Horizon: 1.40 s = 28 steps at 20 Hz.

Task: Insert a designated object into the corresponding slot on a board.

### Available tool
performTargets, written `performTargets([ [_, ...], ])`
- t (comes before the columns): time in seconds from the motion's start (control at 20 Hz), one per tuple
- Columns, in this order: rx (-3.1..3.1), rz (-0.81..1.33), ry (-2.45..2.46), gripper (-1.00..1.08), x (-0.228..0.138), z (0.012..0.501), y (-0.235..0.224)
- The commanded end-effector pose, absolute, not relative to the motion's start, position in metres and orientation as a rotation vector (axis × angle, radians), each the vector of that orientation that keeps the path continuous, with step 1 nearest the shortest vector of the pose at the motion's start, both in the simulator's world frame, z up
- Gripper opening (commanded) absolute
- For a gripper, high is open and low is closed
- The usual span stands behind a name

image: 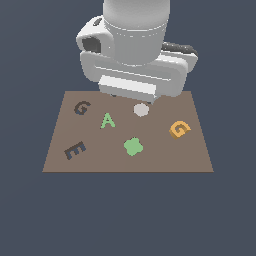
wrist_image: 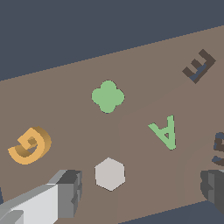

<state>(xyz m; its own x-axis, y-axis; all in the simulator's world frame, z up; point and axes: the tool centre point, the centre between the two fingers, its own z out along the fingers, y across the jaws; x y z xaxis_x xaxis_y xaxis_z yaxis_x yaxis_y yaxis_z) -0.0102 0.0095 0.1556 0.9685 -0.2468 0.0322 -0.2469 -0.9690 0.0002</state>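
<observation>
The orange G block (image: 179, 129) lies on the brown board (image: 165, 161) toward the exterior view's right; it also shows in the wrist view (wrist_image: 29, 145). The dark G-shaped slot (image: 82, 107) is at the board's far corner on the exterior view's left, and in the wrist view only its edge (wrist_image: 220, 148) shows, cut off by the frame. My gripper (image: 131, 95) hangs above the board's far edge, well apart from both. In the wrist view the gripper (wrist_image: 140, 190) is open and empty, its fingers (wrist_image: 65, 192) spread wide over a pale hexagon.
A green letter A (image: 107, 120), a green clover piece (image: 133, 146) and a pale grey hexagon (image: 141, 110) lie in the board's middle. A dark E-shaped recess (image: 75, 150) is near the front on the exterior view's left. Dark floor surrounds the board.
</observation>
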Motion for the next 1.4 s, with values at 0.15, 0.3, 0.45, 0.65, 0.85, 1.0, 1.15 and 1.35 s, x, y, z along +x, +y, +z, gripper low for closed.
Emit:
performTargets([
  [0.15, 3.083, 0.043, -0.580, 1.00, -0.015, 0.139, 0.033],
  [0.3, 3.057, 0.038, -0.704, 1.00, -0.017, 0.129, 0.049],
  [0.45, 3.025, 0.033, -0.834, 1.00, -0.017, 0.118, 0.066],
  [0.65, 2.972, 0.026, -1.007, 1.00, -0.014, 0.102, 0.089],
  [0.85, 2.914, 0.020, -1.165, 1.00, -0.009, 0.088, 0.110],
  [1.0, 2.872, 0.015, -1.267, 1.00, -0.005, 0.079, 0.124],
  [1.15, 2.831, 0.011, -1.357, 1.00, 0.000, 0.071, 0.135],
  [1.35, 2.783, 0.007, -1.454, 1.00, 0.007, 0.062, 0.148],
])
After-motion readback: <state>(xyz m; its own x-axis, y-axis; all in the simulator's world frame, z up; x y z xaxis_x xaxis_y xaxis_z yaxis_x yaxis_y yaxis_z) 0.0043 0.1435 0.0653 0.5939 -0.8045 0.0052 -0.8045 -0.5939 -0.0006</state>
